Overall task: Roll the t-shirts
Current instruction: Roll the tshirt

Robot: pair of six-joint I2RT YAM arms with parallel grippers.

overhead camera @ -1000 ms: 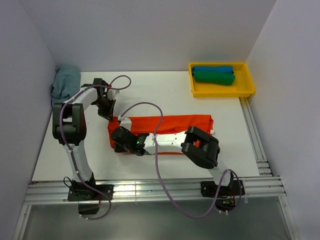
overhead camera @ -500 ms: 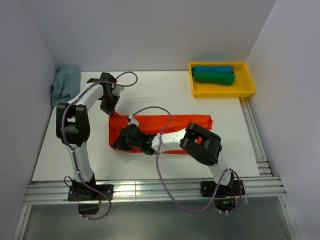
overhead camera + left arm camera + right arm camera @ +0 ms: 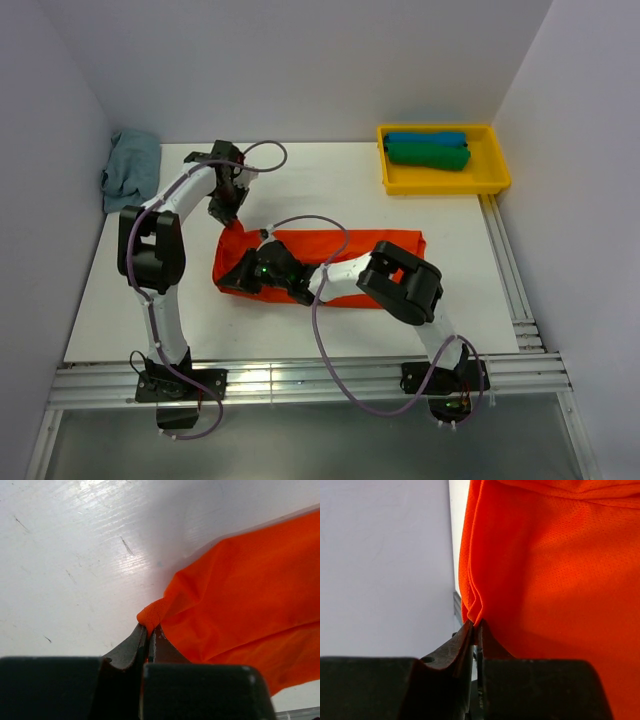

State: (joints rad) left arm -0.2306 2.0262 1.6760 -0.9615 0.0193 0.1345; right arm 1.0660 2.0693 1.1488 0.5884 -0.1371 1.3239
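The orange-red t-shirt (image 3: 365,248) lies folded into a long strip across the middle of the table. My left gripper (image 3: 229,214) is shut on its far left corner (image 3: 152,615) and holds that corner up. My right gripper (image 3: 228,283) is shut on the near left edge of the orange-red t-shirt (image 3: 550,580), folds of cloth pinched between the fingers. A green rolled t-shirt (image 3: 428,155) and a blue rolled one (image 3: 425,138) lie in the yellow tray (image 3: 493,183). A dusty grey-blue t-shirt (image 3: 130,165) lies crumpled at the far left.
The yellow tray stands at the back right corner. White walls close the table on the left, back and right. A metal rail (image 3: 300,378) runs along the near edge by the arm bases.
Both grippers have moved the shirt's left end: the left gripper went right and farther back, lifting the corner; the right gripper shifted up and left, and the left edge is now raised and bunched.
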